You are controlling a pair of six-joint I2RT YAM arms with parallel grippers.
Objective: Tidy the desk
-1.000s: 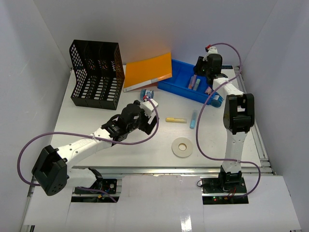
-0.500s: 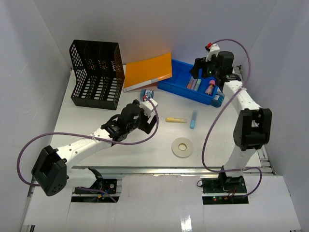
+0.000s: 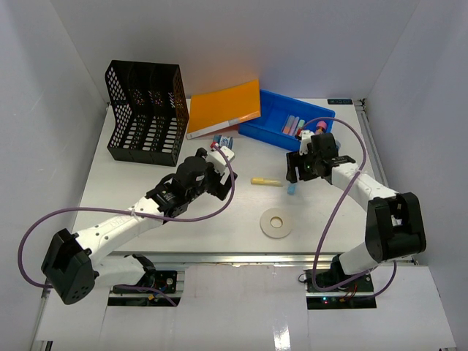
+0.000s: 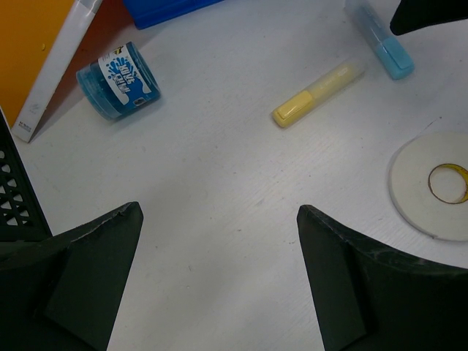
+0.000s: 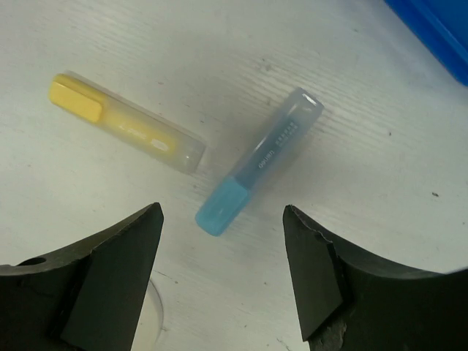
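Blue marker (image 5: 263, 161) and yellow marker (image 5: 128, 124) lie loose on the white surface (image 3: 110, 183) spanning ahead of both arms. They probably belong in the tray (image 3: 252, 131), which has pens in it. Right tool (image 5: 223, 216) is released wide, poised over the blue marker and grasping nothing. Left tool (image 4: 219, 212) is also wide and empty, over a bare patch.

The right gripper (image 5: 221, 245) hangs over the white bench (image 5: 380, 197), its two dark fingers (image 5: 110, 278) spread wide with nothing between them. A blue highlighter (image 5: 259, 161) lies flat and slanted on the bench, its blue cap pointing down into the gap between the fingers. Just left of the blue highlighter lies a yellow highlighter (image 5: 124, 121), its clear end close to the blue one's barrel and seemingly not touching. Above and right of the blue highlighter, a blue tray's (image 5: 439, 29) corner shows.
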